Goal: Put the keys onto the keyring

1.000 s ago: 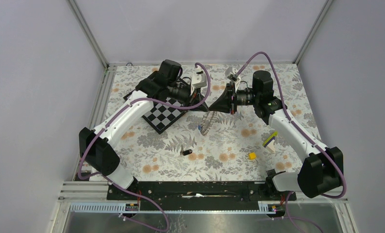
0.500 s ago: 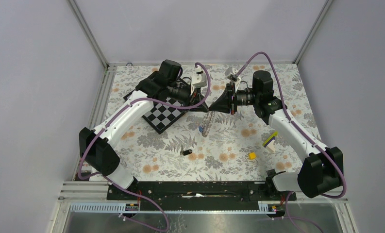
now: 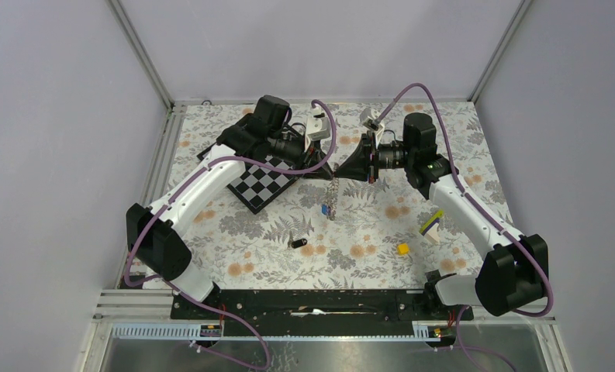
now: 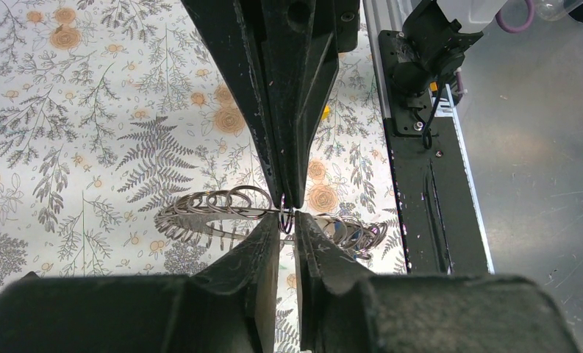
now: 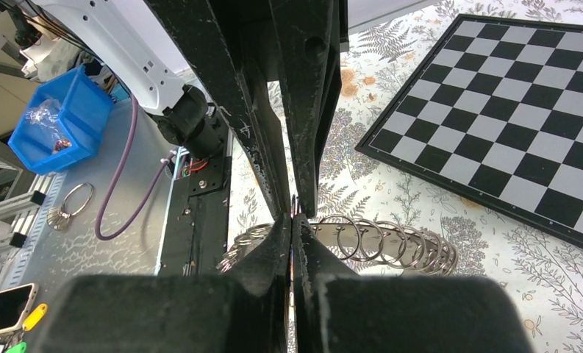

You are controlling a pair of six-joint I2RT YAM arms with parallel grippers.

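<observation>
1. Orientation. The keyring is held as one narrow strand at the point where my two tools meet, above the middle of the surface and slightly toward its far edge. Its long axis runs roughly level, from front to back. In both wrist views the coiled loops extend crosswise on either side of the tips.

2. Tool state. My right tool is pressed together, pinching the wire of the keyring at its tips. My left tool faces it tip to tip, with its jaws spread by a narrow gap.

3. Keys. The blue key sits against the near part of the strand. I cannot tell whether it is threaded on. The black key lies on the surface, nearer the near edge and well apart from the strand, with its long axis roughly parallel to that edge.

4. Surroundings. The chessboard lies flat under my left arm, toward the left edge. The yellow cube and the purple-and-lime stick lie toward the right edge. Nothing stands between the black key and the strand.

5. Count. Two keys, one keyring, one chessboard, one cube, one stick.
</observation>
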